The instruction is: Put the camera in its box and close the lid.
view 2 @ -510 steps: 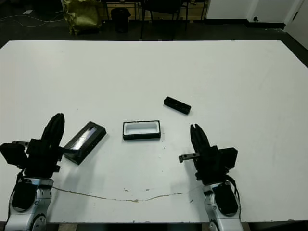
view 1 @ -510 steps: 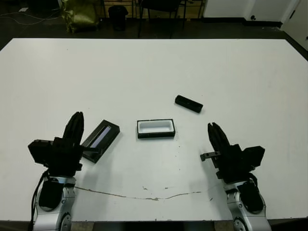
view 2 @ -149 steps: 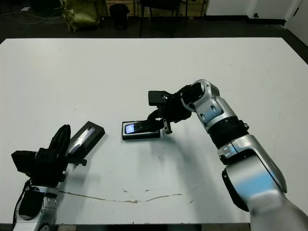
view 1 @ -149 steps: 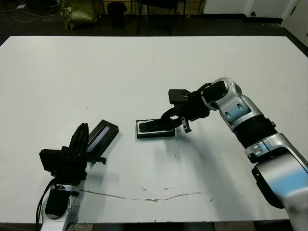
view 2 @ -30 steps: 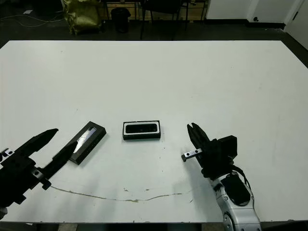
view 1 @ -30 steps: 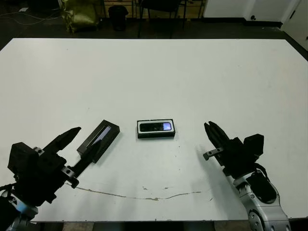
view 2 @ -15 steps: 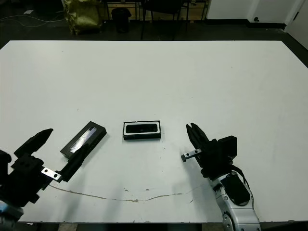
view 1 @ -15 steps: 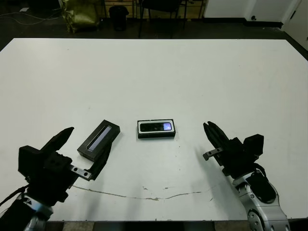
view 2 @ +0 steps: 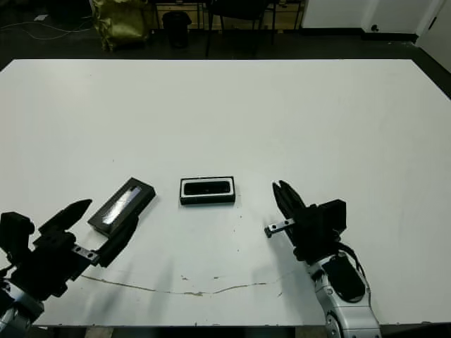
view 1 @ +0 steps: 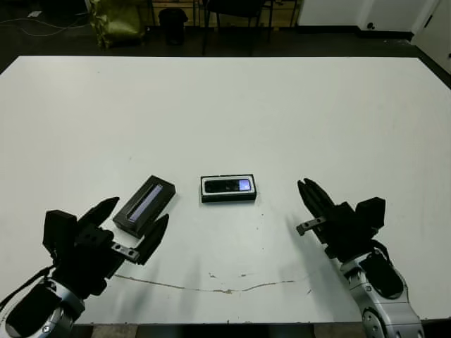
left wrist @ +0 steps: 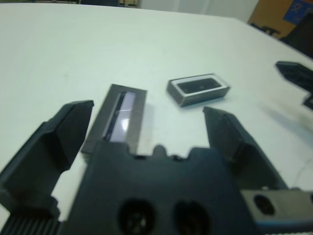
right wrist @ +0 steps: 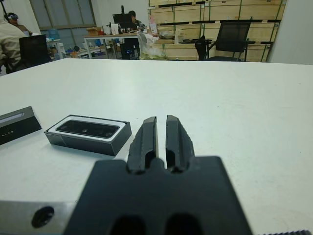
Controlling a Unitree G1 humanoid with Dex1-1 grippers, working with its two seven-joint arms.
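Observation:
The box [view 1: 227, 189] sits at mid-table with the black camera [view 1: 227, 186] lying inside its white lining. Left of it the lid [view 1: 144, 205] lies flat at a slant, glossy strip up. My left gripper [view 1: 134, 221] is open wide at the lid's near end, one finger [left wrist: 63, 132] on each side of it; whether they touch it is unclear. In the left wrist view the lid [left wrist: 120, 120] lies between the fingers, with the box [left wrist: 221, 91] beyond. My right gripper [view 1: 309, 194] is shut and holds nothing, right of the box and nearer the table's front edge.
A thin crack line [view 1: 225, 289] runs along the white table [view 1: 232, 105] near its front edge. Chairs and a yellow bag [view 1: 116, 21] stand beyond the far edge. A person [right wrist: 10, 39] sits far off in the right wrist view.
My left gripper has shifted at the lid's near end, its open fingers now straddling it. The right arm has put the camera in the box; the box and lid have not moved.

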